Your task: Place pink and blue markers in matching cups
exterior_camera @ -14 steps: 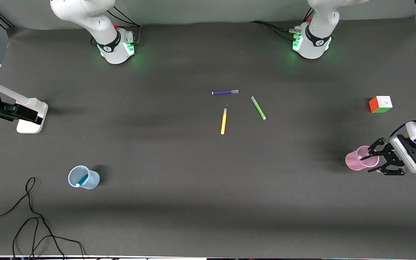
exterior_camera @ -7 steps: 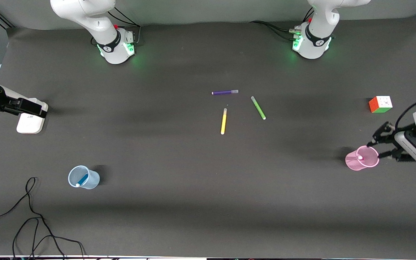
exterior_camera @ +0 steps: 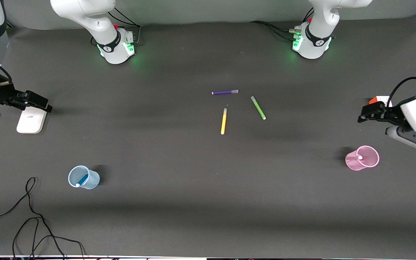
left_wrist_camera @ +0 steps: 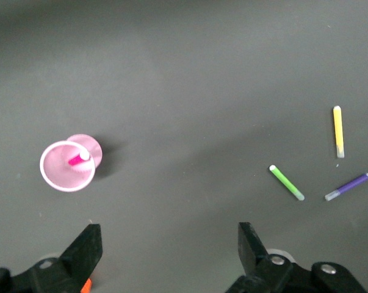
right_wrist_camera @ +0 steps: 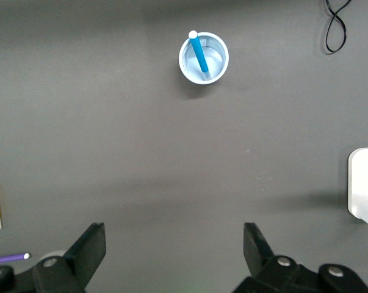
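The pale pink cup (exterior_camera: 362, 158) stands toward the left arm's end of the table with the pink marker (exterior_camera: 359, 157) upright in it. Both also show in the left wrist view: the cup (left_wrist_camera: 66, 166) and the marker (left_wrist_camera: 79, 159). The pale blue cup (exterior_camera: 83, 177) stands toward the right arm's end and holds the blue marker (exterior_camera: 82, 179), as the right wrist view also shows: the cup (right_wrist_camera: 203, 58) and the marker (right_wrist_camera: 199, 52). My left gripper (exterior_camera: 365, 112) (left_wrist_camera: 168, 235) is open and empty, up over the cube. My right gripper (exterior_camera: 45, 104) (right_wrist_camera: 174, 235) is open and empty, over the white device.
A purple pen (exterior_camera: 225, 92), a green pen (exterior_camera: 258, 107) and a yellow pen (exterior_camera: 224, 121) lie mid-table. A colour cube (exterior_camera: 377, 99) is partly hidden under my left gripper. A white device (exterior_camera: 31, 121) lies at the right arm's end. A black cable (exterior_camera: 31, 216) lies near the front edge.
My left gripper has drawn away from the pink cup and now hangs over the cube, leaving the pink marker in the cup. My right gripper has shifted slightly over the white device.
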Controlling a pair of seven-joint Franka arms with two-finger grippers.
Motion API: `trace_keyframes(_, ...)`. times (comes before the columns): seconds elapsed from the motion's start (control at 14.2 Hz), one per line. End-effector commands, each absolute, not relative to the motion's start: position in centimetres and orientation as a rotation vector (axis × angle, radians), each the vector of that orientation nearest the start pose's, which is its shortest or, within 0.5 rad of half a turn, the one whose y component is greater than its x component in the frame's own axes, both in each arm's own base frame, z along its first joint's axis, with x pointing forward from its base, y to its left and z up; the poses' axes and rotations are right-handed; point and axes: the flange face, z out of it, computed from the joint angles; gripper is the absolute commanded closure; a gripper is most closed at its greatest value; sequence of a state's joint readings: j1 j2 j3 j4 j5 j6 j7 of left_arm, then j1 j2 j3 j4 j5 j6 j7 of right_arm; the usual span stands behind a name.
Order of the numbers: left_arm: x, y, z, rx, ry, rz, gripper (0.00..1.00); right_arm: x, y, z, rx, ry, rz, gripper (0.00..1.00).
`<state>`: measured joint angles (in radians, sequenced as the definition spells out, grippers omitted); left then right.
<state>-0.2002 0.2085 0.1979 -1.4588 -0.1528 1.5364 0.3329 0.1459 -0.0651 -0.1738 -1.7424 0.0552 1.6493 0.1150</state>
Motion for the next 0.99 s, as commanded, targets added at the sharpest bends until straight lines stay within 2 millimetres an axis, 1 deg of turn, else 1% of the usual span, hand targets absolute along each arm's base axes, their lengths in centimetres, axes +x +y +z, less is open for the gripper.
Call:
trace_keyframes(0.0, 60.4, -6.9, 57.8, -3.142, 0.343, 0.234, 0.00, 53.3, -0.5, 59.0, -3.081, 0.241, 0.043, 0.00)
trace_keyframes(0.14, 59.6, -10.2, 58.2, -3.117, 0.224, 0.257, 0.00, 53.3, -0.6, 59.1, -3.079, 0.243, 0.040, 0.00)
trace_keyframes(0.21, 59.0, -11.7, 58.1, -3.089, 0.198, 0.281, 0.00, 53.3, -0.7, 59.2, -3.078, 0.248, 0.036, 0.00)
trace_keyframes(0.28, 58.5, -13.0, 58.0, -3.056, 0.180, 0.299, 0.00, 53.3, -0.7, 59.2, -3.078, 0.253, 0.038, 0.00)
trace_keyframes(0.35, 58.3, -13.5, 57.9, -3.038, 0.179, 0.310, 0.00, 53.0, -0.5, 59.0, -3.079, 0.245, 0.076, 0.00)
trace_keyframes(0.42, 58.0, -13.8, 57.5, -3.030, 0.187, 0.341, 0.00, 53.0, -0.3, 58.9, -3.081, 0.235, 0.095, 0.00)
trace_keyframes(0.49, 57.9, -13.9, 57.5, -3.029, 0.198, 0.347, 0.00, 53.0, 0.8, 58.8, -3.084, 0.205, 0.098, 0.00)
trace_keyframes(0.63, 58.0, -13.4, 57.5, -3.031, 0.203, 0.348, 0.00, 52.9, 0.9, 59.0, -3.082, 0.201, 0.101, 0.00)
trace_keyframes(0.71, 58.0, -13.2, 57.7, -3.032, 0.201, 0.341, 0.00, 52.9, 1.4, 59.2, -3.083, 0.187, 0.096, 0.00)
trace_keyframes(0.78, 58.0, -13.1, 57.7, -3.028, 0.200, 0.343, 0.00, 52.9, 2.6, 59.1, -3.088, 0.154, 0.099, 0.00)
trace_keyframes(0.85, 57.8, -13.3, 58.0, -3.023, 0.213, 0.331, 0.00, 52.9, 2.9, 58.9, -3.090, 0.147, 0.104, 0.00)
trace_keyframes(0.92, 57.4, -12.0, 59.3, -3.036, 0.203, 0.301, 0.00, 52.9, 2.9, 58.9, -3.090, 0.145, 0.104, 0.00)
